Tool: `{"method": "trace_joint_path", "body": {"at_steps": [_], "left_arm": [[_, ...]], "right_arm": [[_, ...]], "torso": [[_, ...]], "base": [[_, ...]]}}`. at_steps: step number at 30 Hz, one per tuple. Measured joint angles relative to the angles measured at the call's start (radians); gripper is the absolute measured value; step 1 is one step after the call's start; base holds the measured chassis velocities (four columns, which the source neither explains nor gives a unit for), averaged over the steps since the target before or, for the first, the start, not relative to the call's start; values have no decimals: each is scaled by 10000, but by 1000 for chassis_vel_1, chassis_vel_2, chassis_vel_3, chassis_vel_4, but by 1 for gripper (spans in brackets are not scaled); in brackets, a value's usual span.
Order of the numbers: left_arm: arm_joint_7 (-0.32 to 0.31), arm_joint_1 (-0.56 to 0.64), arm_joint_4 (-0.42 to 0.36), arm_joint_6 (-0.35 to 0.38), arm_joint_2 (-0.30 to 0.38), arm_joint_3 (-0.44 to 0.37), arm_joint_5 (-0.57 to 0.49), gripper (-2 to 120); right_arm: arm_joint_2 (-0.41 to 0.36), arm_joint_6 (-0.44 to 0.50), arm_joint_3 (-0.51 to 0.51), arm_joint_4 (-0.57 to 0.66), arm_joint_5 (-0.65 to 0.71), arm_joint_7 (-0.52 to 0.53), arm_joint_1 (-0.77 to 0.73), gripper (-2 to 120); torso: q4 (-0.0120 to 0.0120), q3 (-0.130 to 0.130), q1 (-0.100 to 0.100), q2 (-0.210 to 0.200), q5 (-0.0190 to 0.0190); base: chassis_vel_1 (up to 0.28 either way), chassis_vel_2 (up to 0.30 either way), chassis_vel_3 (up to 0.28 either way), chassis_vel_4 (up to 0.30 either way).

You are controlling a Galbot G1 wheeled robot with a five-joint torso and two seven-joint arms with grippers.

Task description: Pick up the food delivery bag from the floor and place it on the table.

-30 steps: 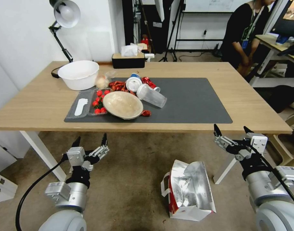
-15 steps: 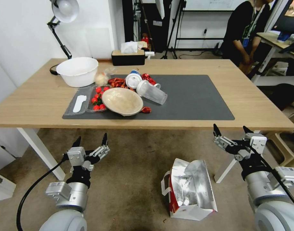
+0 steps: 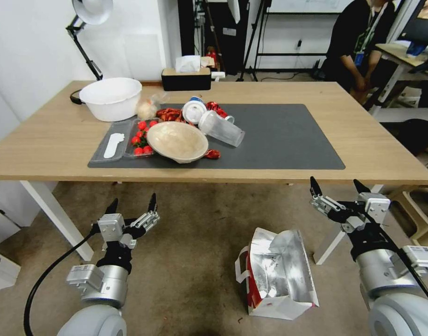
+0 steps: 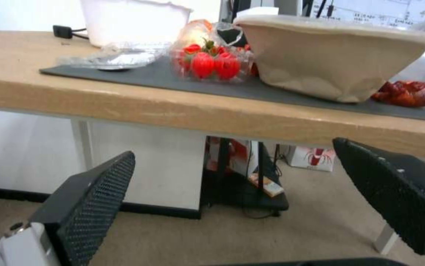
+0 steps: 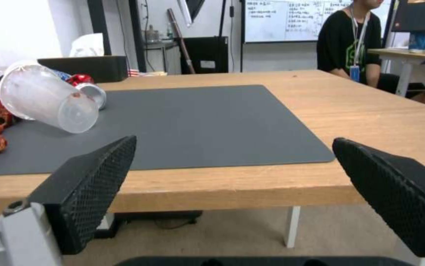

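I see the food delivery bag on the floor (mouth open), between my left gripper and right gripper, both spread wide, holding nothing.

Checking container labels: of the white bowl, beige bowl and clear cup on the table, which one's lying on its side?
The clear cup, tipped over on the grey mat. The white bowl and beige bowl both sit with their openings up.

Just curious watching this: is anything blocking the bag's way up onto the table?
Nothing visible blocks it. The food delivery bag stands on open floor, just inward of the open right claw. The mat's right half is bare; the bowls and cup crowd its left half.
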Motion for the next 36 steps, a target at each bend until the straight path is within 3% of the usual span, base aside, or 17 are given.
{"method": "trace_joint_path", "body": {"at_steps": [22, 36], "left_arm": [[3, -1, -6, -16, -8, -11, -3, 100], [6, 8, -24, -16, -6, -8, -3, 100]], "right_arm": [[-12, -39, 27, 34, -4, -10, 4, 100], [-6, -52, 17, 18, -40, -8, -27, 100]], "torso": [[-1, -300, -202, -498, 0], [-1, -748, -484, -1231, 0]], "base": [[0, 0, 0, 0], [0, 0, 0, 0]]}}
